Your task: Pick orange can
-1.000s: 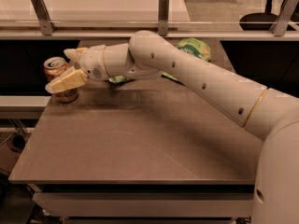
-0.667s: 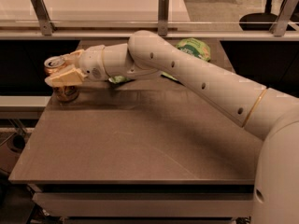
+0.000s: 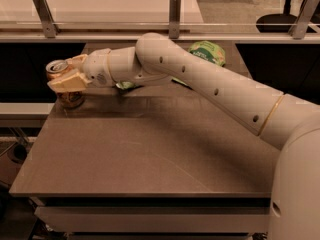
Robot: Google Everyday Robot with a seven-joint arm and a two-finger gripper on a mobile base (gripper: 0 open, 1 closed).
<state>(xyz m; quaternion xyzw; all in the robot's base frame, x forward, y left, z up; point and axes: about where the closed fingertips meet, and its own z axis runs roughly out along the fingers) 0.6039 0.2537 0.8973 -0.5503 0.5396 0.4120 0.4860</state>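
The orange can (image 3: 70,99) stands at the far left edge of the table (image 3: 150,154), its silver top leaning slightly to the left. My gripper (image 3: 63,77) reaches in from the right and sits around the can's upper half. One cream finger (image 3: 67,82) lies across the can's front and the other finger (image 3: 76,60) is behind it. The fingers look closed on the can. The can's base is at the table surface.
A green snack bag (image 3: 206,52) lies at the back of the table behind my arm, and another bit of green bag (image 3: 125,85) shows under my wrist. A glass-railed counter (image 3: 172,14) runs behind the table. Dark gaps flank the table.
My gripper has slid a little left onto the can, and the can's top now leans slightly more to the left. The arm has hardly moved.
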